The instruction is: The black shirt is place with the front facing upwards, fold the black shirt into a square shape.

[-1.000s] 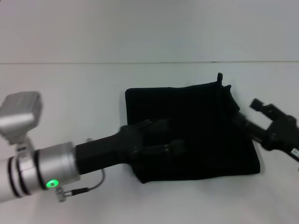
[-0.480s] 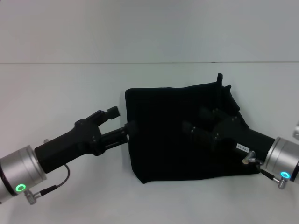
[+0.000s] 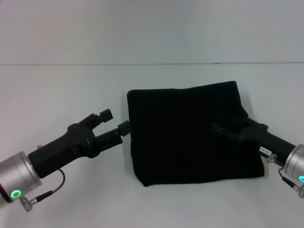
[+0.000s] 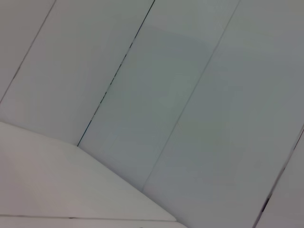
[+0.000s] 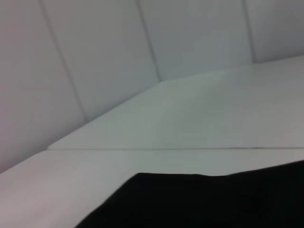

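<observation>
Shirt: the black shirt (image 3: 190, 135) lay at centre of the white table (image 3: 61, 90), a flat near-square; its raised 1 o'clock corner had dropped flat.
Left gripper (image 3: 115, 121): at 9 o'clock, backed just off the hem, jaws apart, empty.
Right gripper (image 3: 223, 129): over the 3 o'clock edge, retreated; jaws apart.
Meaning: folding looked essentially finished.

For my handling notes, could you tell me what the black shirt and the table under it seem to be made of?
The black shirt looks like soft matte cloth, likely knit cotton: it lies folded flat with rounded, slightly uneven edges and gives no shine. The table appears to be a smooth, hard white surface, perhaps laminate or painted board, with an even faint sheen; the exact material cannot be told.
</observation>
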`<state>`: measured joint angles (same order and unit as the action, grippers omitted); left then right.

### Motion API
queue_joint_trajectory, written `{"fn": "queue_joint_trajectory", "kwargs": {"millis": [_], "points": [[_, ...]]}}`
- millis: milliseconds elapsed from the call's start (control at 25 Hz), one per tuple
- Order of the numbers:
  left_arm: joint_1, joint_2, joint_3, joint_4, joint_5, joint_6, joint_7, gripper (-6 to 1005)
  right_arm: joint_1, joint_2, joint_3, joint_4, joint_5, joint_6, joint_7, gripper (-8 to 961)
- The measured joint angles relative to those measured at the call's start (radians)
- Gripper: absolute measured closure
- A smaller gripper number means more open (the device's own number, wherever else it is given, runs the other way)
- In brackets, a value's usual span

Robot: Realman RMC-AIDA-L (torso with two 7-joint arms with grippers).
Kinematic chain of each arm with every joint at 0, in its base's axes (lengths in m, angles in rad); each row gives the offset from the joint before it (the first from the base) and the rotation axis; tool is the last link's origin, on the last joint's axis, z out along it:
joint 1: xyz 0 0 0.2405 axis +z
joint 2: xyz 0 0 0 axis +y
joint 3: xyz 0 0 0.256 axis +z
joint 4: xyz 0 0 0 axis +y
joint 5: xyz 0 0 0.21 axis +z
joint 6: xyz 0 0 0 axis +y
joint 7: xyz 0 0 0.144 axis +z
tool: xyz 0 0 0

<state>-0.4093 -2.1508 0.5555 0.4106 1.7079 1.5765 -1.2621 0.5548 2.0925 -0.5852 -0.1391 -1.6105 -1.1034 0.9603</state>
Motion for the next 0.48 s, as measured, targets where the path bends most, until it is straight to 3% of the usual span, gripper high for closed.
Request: {"fn": "queue_joint_trajectory", "kwargs": {"millis": [480], "points": [[0.000,-0.006,-0.002,-0.001,0.004,-0.003,-0.003,50,-0.019,0.002,0.018,-0.001,0.000,0.054,0.000,114]]}}
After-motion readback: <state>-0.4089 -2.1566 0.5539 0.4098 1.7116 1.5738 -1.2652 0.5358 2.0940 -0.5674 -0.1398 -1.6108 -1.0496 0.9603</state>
